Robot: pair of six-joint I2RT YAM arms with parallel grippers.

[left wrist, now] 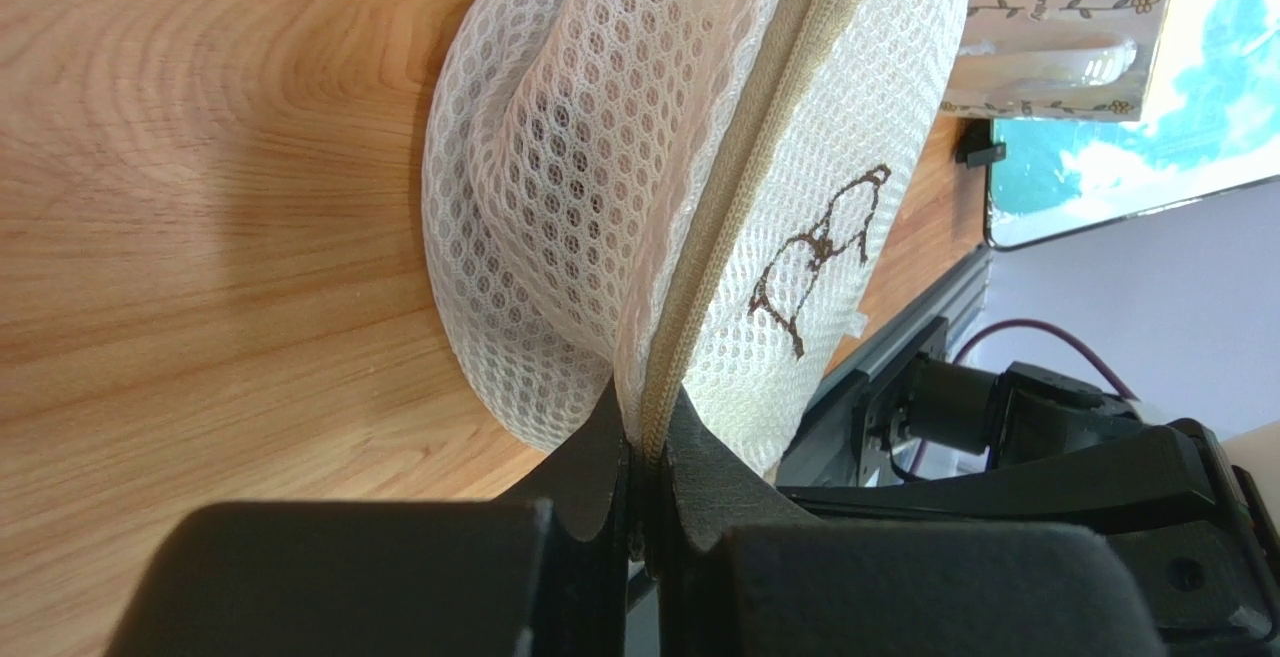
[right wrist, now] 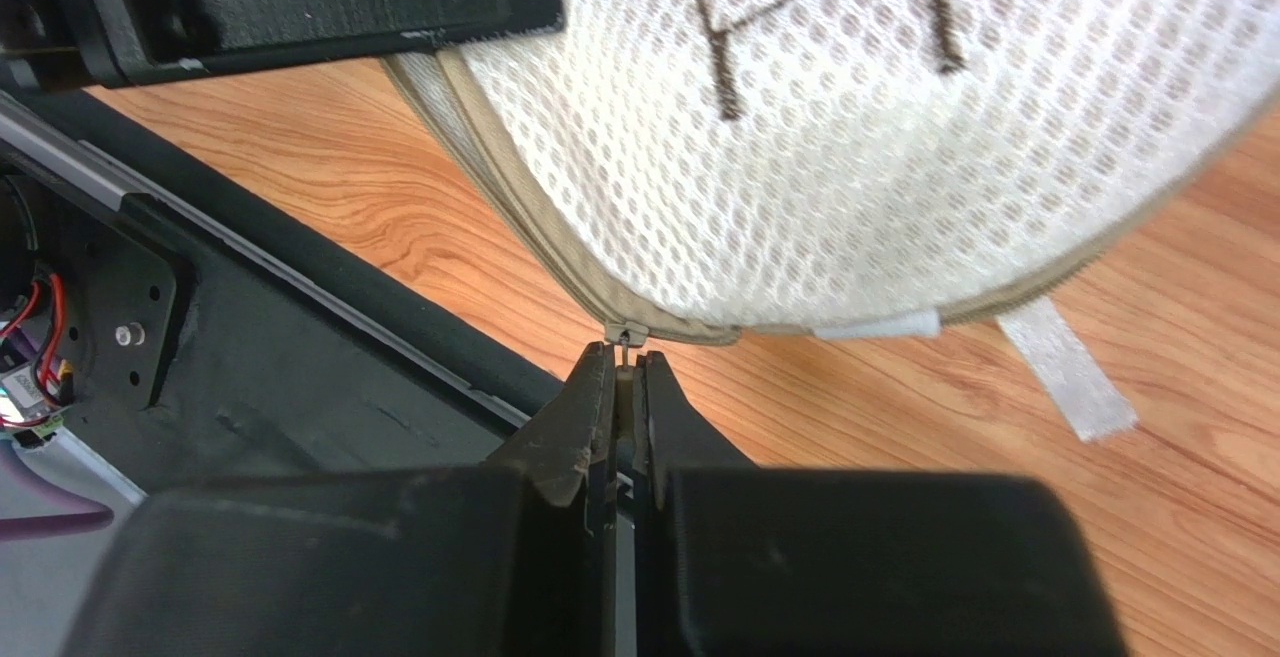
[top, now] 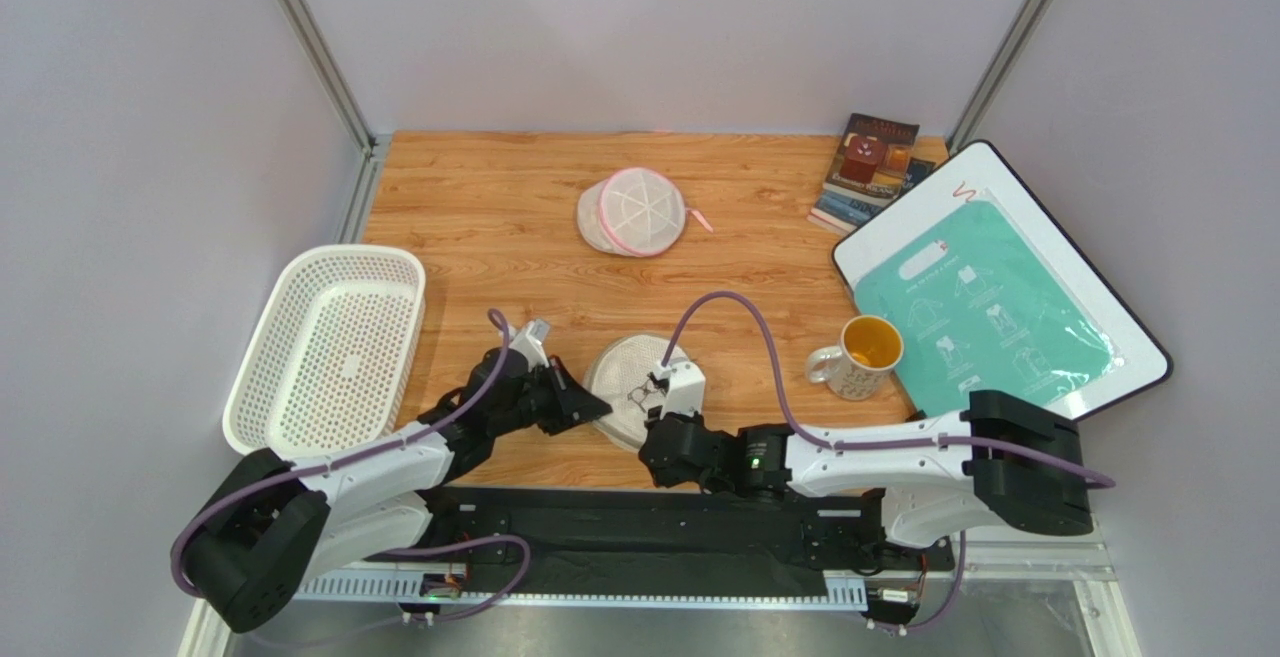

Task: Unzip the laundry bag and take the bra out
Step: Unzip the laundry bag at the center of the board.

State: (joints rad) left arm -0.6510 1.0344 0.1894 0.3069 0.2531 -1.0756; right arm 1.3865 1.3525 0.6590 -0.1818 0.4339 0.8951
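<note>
Away from the left hand (left wrist: pixel 646 455) pinching the laundry bag (left wrist: pixel 586 162), we should draw the zip pull (right wrist: pixel 624 336) our right hand (right wrist: pixel 628 387) clamps.

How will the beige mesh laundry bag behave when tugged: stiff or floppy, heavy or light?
Probably floppy: the laundry bag dents and folds beside the seam the left gripper pinches. Likely light, since fingertip pinches alone seem to hold it tilted up. Without that hold it would probably slide when the right gripper pulls the zip pull.

Lab booth: grey panels (top: pixel 150 117), aluminium posts (top: pixel 311 42)
</note>
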